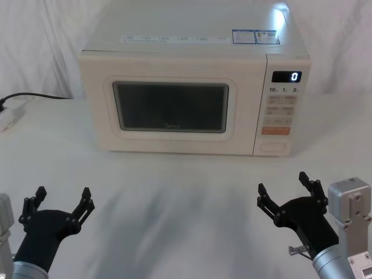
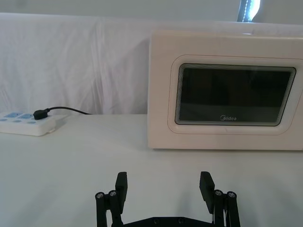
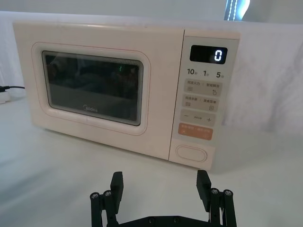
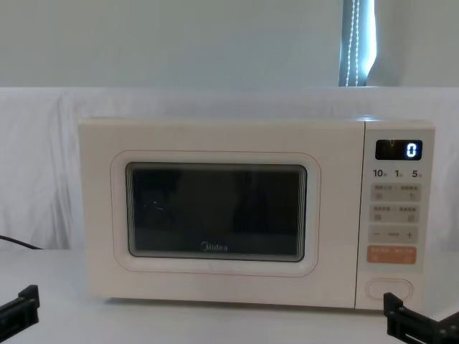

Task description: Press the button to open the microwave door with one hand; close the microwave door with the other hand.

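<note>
Head view: the microwave point(image 1: 195, 93) stands on the white table point(image 1: 174, 192), its door point(image 1: 171, 107) flush and closed; the display point(image 1: 286, 77) reads 0. The button point(image 1: 274, 147) lies at the bottom of the control strip, under the orange key point(image 1: 275, 130). The left gripper point(image 1: 63, 204) and right gripper point(image 1: 285, 189) hover low, fingers apart, well short of the oven. A power strip point(image 1: 9, 116) is cut off at the left edge.

Left wrist view: spread fingers point(image 2: 121, 185) face the door's window point(image 2: 234, 96); the control strip is cropped out.

Right wrist view: open fingers point(image 3: 203, 183) sit just below the button point(image 3: 191, 153); key labels are too small to read.

Chest view: both grippers' tips barely enter the lower corners; the button point(image 4: 389, 289) is near the right one.
</note>
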